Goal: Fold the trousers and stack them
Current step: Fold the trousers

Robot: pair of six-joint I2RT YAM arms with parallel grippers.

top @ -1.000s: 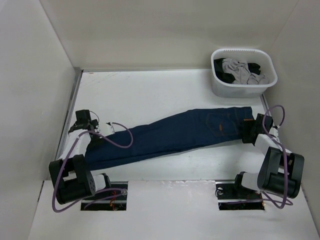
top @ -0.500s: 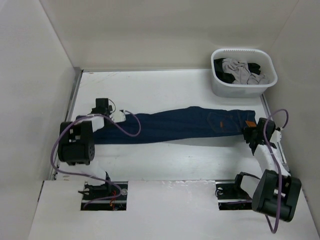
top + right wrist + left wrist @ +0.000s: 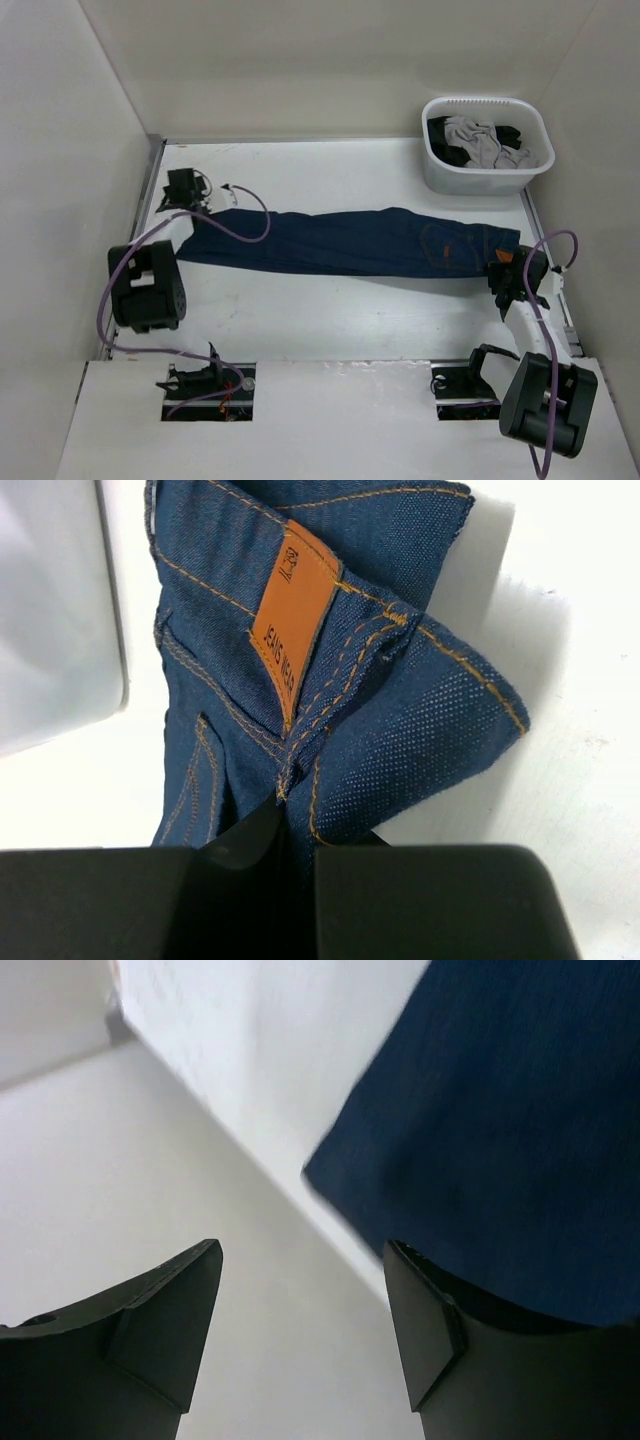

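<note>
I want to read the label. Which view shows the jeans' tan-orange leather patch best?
Right wrist: the tan-orange leather patch sits close up, lettering visible, above the right claw pinching the dark navy denim jeans. Top external shows only an orange speck; left wrist shows plain denim, no patch.

trousers (image 3: 350, 243): dark navy denim cloth, matt, woven grain visible up close, orange thread stitching.
waistband patch (image 3: 290, 615): tan, leather-like, smooth.
left gripper (image 3: 302, 1250): black, matt, plastic-looking.
basket (image 3: 470, 182), table's 1 o'clock: white plastic, faint sheen.
table (image 3: 330, 320): white, smooth, matt.
</note>
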